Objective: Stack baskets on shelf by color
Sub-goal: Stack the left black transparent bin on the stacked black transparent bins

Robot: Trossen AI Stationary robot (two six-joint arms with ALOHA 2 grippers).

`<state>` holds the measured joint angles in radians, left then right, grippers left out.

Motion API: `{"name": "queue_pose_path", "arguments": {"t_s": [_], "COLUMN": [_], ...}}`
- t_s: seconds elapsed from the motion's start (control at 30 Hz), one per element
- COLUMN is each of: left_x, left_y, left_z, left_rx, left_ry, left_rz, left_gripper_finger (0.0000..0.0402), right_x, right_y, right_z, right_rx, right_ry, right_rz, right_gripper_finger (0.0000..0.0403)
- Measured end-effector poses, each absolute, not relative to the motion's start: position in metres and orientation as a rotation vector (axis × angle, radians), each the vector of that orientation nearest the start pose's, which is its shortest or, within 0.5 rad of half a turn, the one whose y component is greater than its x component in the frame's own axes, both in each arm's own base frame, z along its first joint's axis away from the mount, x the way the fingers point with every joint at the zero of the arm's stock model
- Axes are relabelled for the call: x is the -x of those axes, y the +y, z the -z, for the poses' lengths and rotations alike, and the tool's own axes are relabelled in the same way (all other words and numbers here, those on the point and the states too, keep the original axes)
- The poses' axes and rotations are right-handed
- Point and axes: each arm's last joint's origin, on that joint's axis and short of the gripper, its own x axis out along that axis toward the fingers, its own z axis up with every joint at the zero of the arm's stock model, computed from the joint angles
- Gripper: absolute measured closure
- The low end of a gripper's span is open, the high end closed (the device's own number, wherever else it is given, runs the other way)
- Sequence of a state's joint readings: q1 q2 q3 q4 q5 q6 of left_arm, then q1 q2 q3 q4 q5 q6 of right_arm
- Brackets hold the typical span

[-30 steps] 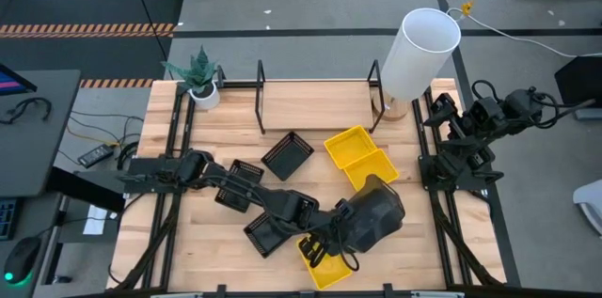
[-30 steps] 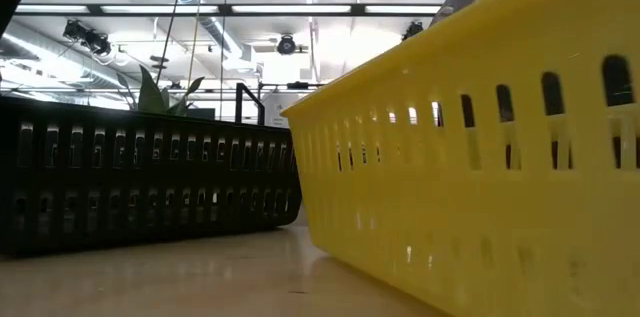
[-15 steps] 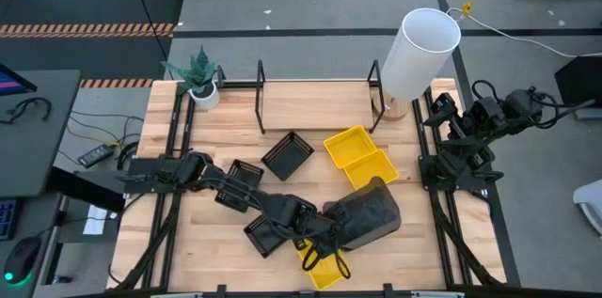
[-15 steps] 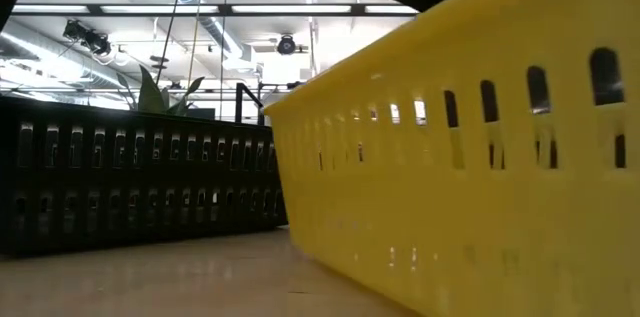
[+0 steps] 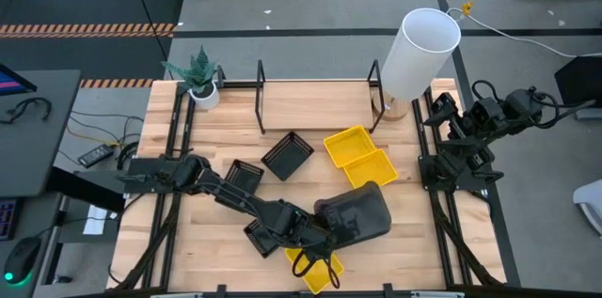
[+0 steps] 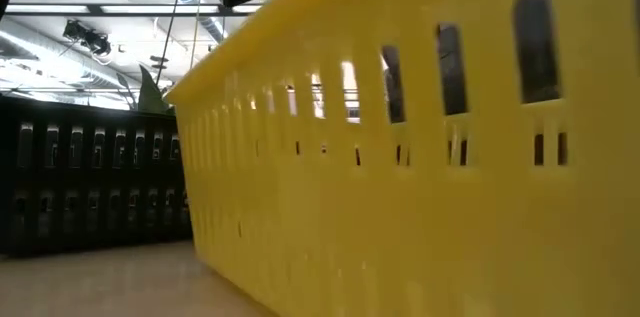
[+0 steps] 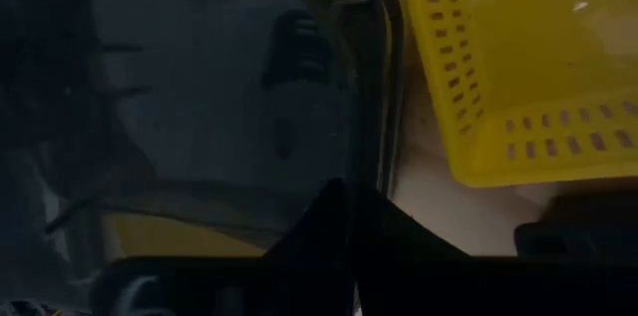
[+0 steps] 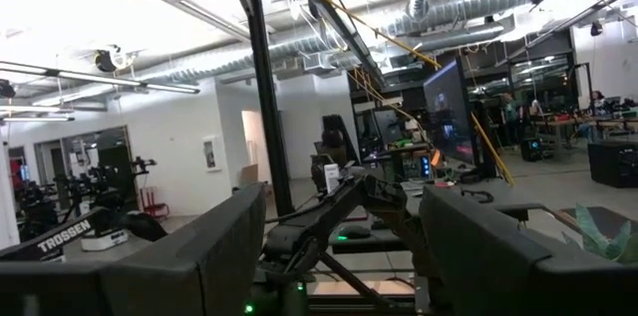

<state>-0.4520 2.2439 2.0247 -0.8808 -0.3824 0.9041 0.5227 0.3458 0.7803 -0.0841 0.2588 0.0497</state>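
Dark grey basket (image 5: 356, 217) clamped in my left gripper (image 5: 318, 234), lifted over front-edge yellow basket (image 5: 316, 268). Step: carrying grey one. Next I let go of it here. Right gripper (image 5: 453, 119) parked, jaws wide.

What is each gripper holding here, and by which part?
Left gripper is shut on the dark grey basket, at its rim on the robot's left. Right gripper is open, holding nothing.
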Motion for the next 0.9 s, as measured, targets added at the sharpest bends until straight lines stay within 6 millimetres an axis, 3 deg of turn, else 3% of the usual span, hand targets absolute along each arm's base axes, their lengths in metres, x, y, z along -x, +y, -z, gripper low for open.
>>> {"name": "queue_pose_path", "arguments": {"t_s": [0.27, 0.57, 0.9], "left_x": [-0.436, -0.427, -0.416], "left_y": [-0.196, -0.192, -0.192], "left_z": [-0.231, -0.256, -0.259], "left_rx": [-1.278, -1.266, -1.205], "left_ry": [0.952, 0.926, 0.991], "left_rz": [0.528, 0.503, 0.55], "left_gripper_finger": [0.0389, 0.0396, 0.0398], "right_x": [-0.054, -0.054, -0.054], "right_y": [0.023, 0.023, 0.023], "right_z": [-0.383, -0.383, -0.383], "right_rx": [-0.182, -0.182, -0.181], "right_ry": [-0.318, -0.317, -0.317], "right_rz": [-0.269, -0.269, -0.269], "right_gripper_finger": [0.0133, 0.0133, 0.0133]}}
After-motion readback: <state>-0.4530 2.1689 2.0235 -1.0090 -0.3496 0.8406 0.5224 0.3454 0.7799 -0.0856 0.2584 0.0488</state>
